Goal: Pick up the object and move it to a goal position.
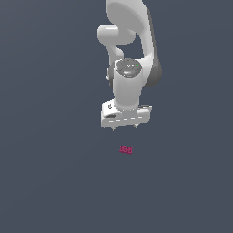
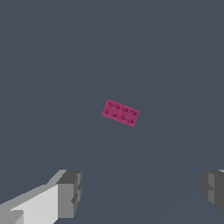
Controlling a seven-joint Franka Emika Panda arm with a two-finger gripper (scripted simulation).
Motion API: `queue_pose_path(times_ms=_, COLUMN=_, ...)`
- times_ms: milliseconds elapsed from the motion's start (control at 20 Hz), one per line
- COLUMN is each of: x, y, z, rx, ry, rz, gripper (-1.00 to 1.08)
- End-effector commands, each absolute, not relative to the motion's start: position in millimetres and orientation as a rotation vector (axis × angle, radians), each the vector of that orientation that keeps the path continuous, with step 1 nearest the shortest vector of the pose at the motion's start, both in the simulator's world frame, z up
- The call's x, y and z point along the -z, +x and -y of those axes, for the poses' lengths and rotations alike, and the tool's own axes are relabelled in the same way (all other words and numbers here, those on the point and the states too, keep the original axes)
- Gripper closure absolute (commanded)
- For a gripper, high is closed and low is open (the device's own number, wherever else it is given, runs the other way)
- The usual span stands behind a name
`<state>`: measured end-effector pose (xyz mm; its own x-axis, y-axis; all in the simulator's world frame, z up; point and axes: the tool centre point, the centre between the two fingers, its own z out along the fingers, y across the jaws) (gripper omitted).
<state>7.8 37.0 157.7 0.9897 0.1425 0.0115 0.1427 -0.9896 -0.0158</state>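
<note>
On a plain dark grey-blue surface, a tiny magenta-pink block is seen lying flat, with nothing touching it. Its top face is covered by two rows of small studs, which are made out clearly in the wrist view. The long sides of the block are turned slightly askew to the frame in both views.

Above the block, the white arm is seen reaching downward from the top of the exterior view, with the end effector pointed straight down. The end effector is held well clear of the block, and a band of bare surface is visible between the fingertips and the block. In the exterior view the block is placed just below the end effector, roughly in line with it.

The fingers are spread wide apart: in the wrist view one grey fingertip is shown at one edge and the other at the opposite edge, with open surface between them. Nothing is gripped. The block is seen ahead of the gap between the fingers, not within it.
</note>
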Motion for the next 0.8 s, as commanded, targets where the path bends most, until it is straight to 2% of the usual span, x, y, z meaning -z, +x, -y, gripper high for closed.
queue_pose_path(times_ms=0, x=-155.3, y=9.0, z=-37.2, rx=0.015, ry=-3.115, rz=0.270, gripper=-0.92)
queue_pose_path(times_ms=750, x=-127.4, y=23.7, z=-40.7, rx=0.002, ry=-3.030, rz=0.832, gripper=-0.92)
